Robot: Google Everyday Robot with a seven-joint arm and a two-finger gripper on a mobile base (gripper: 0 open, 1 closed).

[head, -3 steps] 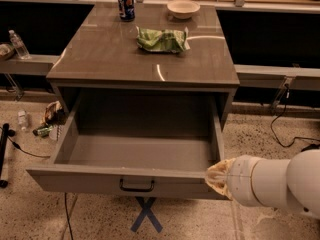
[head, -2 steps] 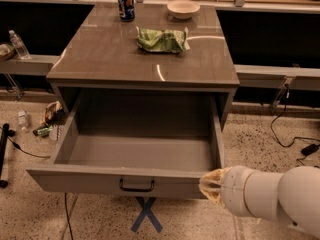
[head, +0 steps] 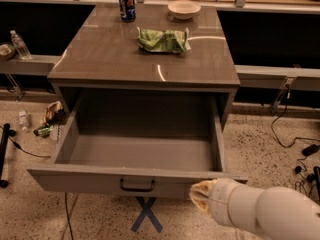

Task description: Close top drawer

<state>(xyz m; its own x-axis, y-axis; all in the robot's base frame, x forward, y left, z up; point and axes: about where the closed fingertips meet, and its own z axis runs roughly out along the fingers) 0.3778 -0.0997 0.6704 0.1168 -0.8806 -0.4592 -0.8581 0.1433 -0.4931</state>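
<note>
top drawer point(head: 80, 180) is wide open, plain grey-brown front, small dark handle point(head: 137, 186), gripper point(head: 201, 200) at its near right corner

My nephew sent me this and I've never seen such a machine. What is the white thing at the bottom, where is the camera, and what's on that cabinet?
The white thing is a robot's arm; its yellowish tip is the claw, at the front of the top drawer, right of the handle. I see nothing held in it. The one camera looks down from in front of the cabinet; where it is mounted isn't known. The drawer is pulled out and looks empty. On top sit a blue can, a pale bowl and a crumpled green bag.
</note>
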